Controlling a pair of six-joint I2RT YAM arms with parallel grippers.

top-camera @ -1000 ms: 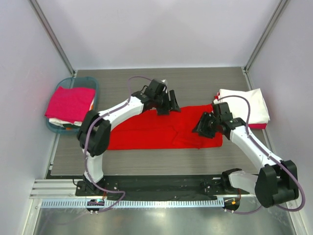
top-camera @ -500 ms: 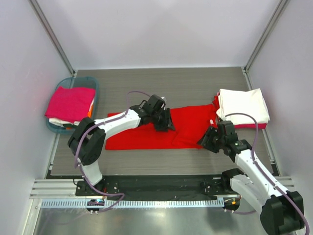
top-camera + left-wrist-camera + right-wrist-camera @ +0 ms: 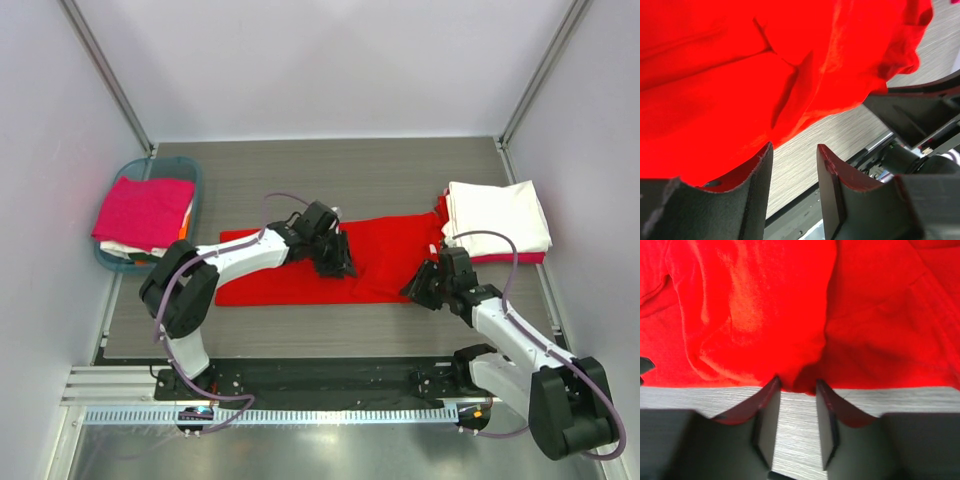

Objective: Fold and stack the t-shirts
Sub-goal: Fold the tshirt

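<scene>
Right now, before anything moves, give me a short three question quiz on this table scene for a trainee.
1. True or false: the folded white t-shirt lies inside the teal basket.
2. Which shirt are the left gripper and the right gripper both down at? A red, B white, C magenta.
3. Fill in: the shirt on top in the basket is coloured ____.
Key: 1 false, it lies outside the basket, far to the right. 2 A, the red t-shirt. 3 magenta, the magenta t-shirt.
</scene>
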